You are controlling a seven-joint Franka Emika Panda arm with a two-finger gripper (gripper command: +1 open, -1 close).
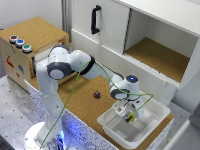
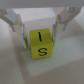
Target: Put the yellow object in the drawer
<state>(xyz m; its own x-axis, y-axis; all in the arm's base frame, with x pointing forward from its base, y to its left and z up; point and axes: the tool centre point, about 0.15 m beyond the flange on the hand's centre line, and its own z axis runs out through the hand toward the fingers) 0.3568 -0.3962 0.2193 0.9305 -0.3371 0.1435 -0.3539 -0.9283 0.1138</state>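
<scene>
The yellow object (image 2: 41, 44) is a small yellow block with black marks on it. It sits between my gripper's (image 2: 41, 36) two fingers (image 2: 20, 30), which press on both of its sides, at or just above the floor of the white plastic tub (image 1: 150, 122). In the exterior view the gripper (image 1: 129, 115) reaches down into the tub with the yellow object (image 1: 131, 118) at its tip. The cork-topped wooden box (image 1: 35, 31) stands at the exterior view's far left. Its drawer is behind the arm and I cannot make it out.
Three coloured buttons (image 1: 20, 43) sit on the box top. A small dark cube (image 1: 97, 94) lies on the cork surface between the arm and the tub. The big white cabinet (image 1: 110, 30) with a black handle (image 1: 95, 19) and an open compartment (image 1: 155, 57) stands behind.
</scene>
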